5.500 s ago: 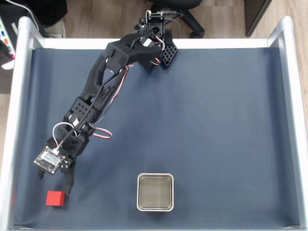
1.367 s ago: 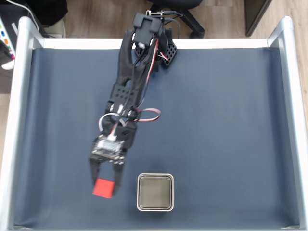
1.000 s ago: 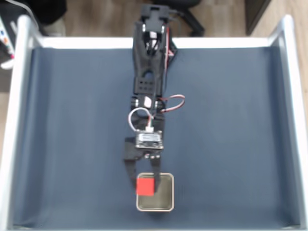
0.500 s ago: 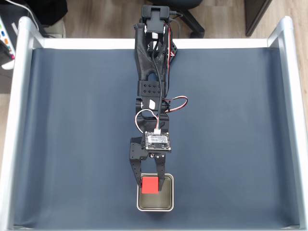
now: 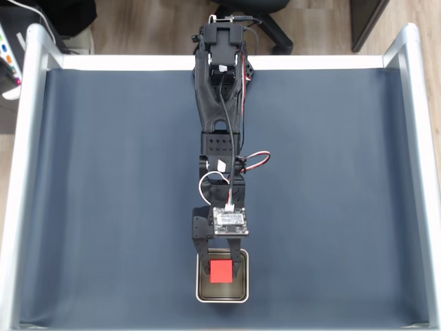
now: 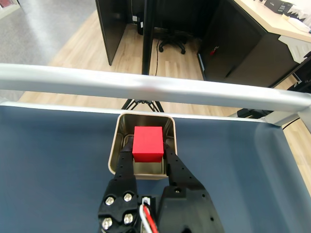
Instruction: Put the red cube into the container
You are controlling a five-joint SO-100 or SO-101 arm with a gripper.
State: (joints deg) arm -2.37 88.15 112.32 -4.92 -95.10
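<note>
Red cube [image 5: 221, 271] first: from my station it reads as a small, plain-faced, hard-edged block, and I judge it light and stiff, so it should neither sag nor crush under a firm squeeze. Its faces look smooth, so I would guess it could slip if the hold were loose or skewed. The sensible place to take it is across two opposite flat sides, square on, and that is how it is held now. In the wrist view the gripper [image 6: 148, 158] has its two black fingers closed in on the cube's [image 6: 148, 143] left and right faces, parted only by the cube's own width, with the top face and the face nearest that camera bare. I see nothing else touching the fingers. In the fixed view the cube sits inside the outline of the container [image 5: 201, 289], roughly centred though a little toward the arm's side, and the gripper [image 5: 222, 265] reaches in over the near rim. The wrist view agrees: the cube shows against the tin's dull inside, with the container's shiny rim [image 6: 114, 145] framing it on all sides. I cannot tell whether the cube hangs above the floor of the tin or rests on it. The tin stands on the dark blue bench [image 5: 331, 179], near the edge farthest from the arm's base.
</note>
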